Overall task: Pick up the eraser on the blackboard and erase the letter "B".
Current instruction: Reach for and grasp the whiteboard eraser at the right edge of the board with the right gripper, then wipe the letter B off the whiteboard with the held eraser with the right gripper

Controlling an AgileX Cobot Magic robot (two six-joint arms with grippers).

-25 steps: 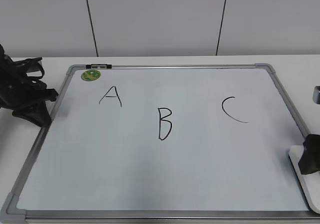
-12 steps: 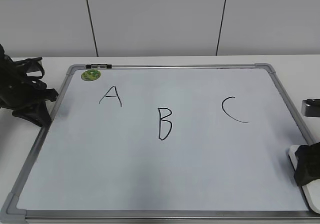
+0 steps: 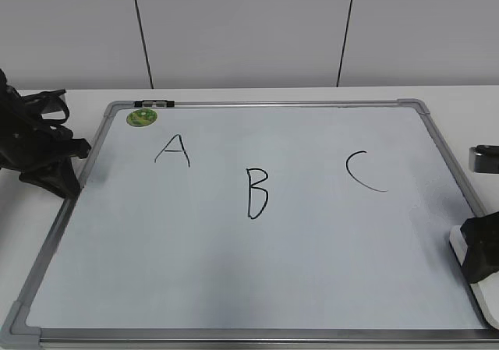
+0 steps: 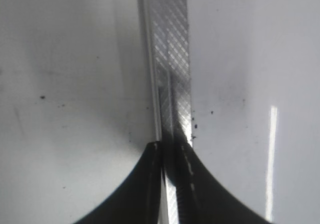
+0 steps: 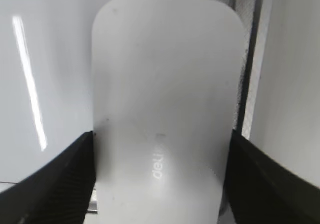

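White plastic marks the eraser (image 5: pixel 165 114), which lies at the right edge of the blackboard (image 3: pixel 257 288), partly over its grey frame. In the right wrist view our right gripper (image 5: pixel 160 169) straddles the block, one dark finger (image 5: pixel 60 179) against each long side; we judge the jaws closed on it, or nearly so, though firm contact cannot be confirmed. Our left gripper (image 4: pixel 167 151) sits over the board's left frame rail, its fingertips drawn together with only the rail visible between them.

Risks, as we judge them: the smooth rounded casing could slip or twist out of the grip on lifting, and its overhang on the frame could tip it. The letter "B" (image 3: pixel 257 192) stands at the board's centre, between the "A" (image 3: pixel 173 150) and the "C" (image 3: pixel 364 170); a wide sweep could smudge either neighbour. A green magnet (image 3: pixel 142 117) sits at the upper left corner, well apart. Nothing lies between eraser and "B". The small grey shape off the board to the right is part of our right arm.
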